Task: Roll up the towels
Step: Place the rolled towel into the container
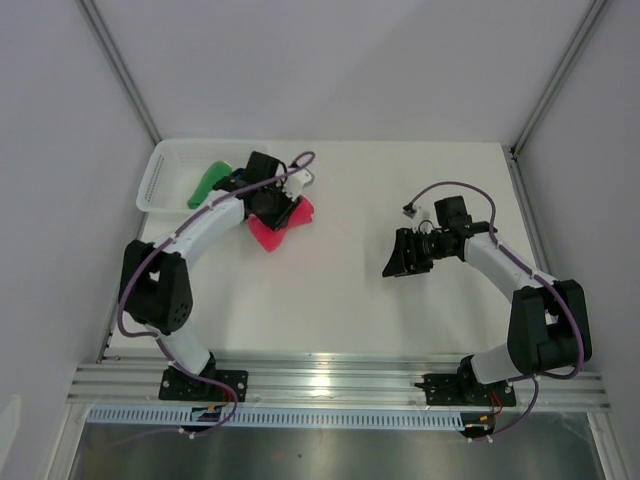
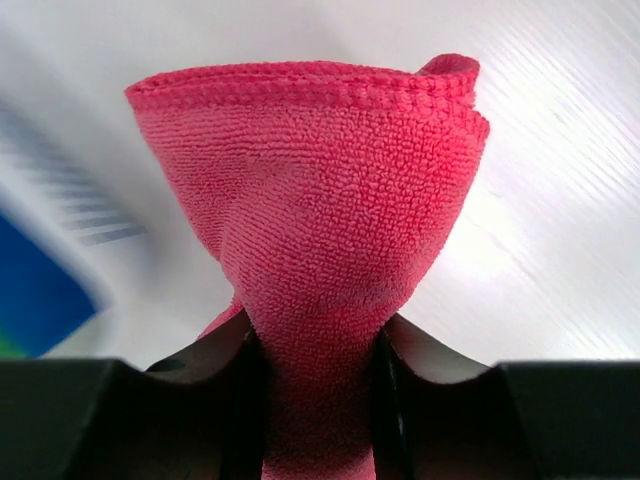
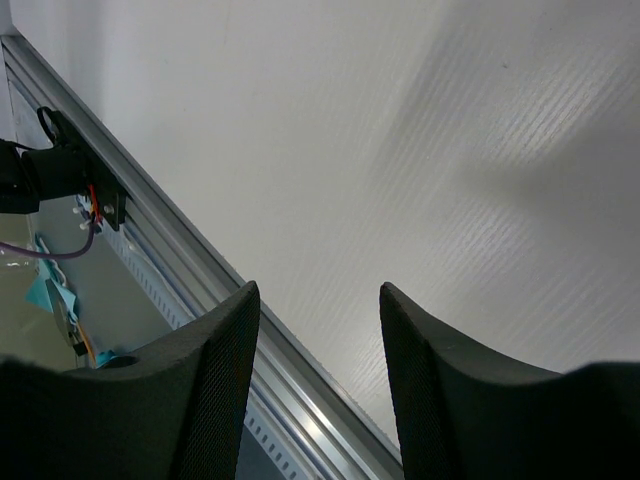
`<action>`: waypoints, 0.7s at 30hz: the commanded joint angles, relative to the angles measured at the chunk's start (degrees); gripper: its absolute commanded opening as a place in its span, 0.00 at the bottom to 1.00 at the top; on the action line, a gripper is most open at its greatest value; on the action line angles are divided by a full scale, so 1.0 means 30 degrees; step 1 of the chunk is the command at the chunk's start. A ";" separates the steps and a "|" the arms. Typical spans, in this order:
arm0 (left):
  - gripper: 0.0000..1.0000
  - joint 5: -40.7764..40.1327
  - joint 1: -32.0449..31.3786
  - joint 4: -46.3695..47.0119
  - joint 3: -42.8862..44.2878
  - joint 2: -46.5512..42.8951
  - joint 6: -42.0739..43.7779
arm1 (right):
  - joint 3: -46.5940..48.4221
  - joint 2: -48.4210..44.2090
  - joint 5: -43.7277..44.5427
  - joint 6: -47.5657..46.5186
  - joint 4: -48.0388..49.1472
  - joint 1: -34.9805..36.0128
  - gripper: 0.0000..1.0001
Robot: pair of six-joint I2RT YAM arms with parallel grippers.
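A pink-red towel [image 1: 279,229] hangs bunched from my left gripper [image 1: 268,203], just right of the basket. In the left wrist view the pink-red towel [image 2: 310,230] fills the middle, and my left gripper [image 2: 314,375] is shut on its pinched lower part. A green towel [image 1: 207,183] lies in the white basket [image 1: 162,172]. A blue towel [image 2: 35,290] shows blurred at the left edge of the left wrist view. My right gripper [image 1: 402,259] hovers open over the bare table on the right; the right gripper [image 3: 318,305] has nothing between its fingers.
The white mesh basket stands at the table's back left corner. An aluminium rail [image 1: 340,380] runs along the near edge, also seen as the rail [image 3: 200,270] below my right fingers. Grey walls close in on both sides.
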 commanded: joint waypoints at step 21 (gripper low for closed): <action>0.01 -1.0341 0.9871 0.3231 1.4302 1.0733 0.2822 | 0.0573 0.0026 0.0698 0.0997 -0.0816 -0.0158 0.54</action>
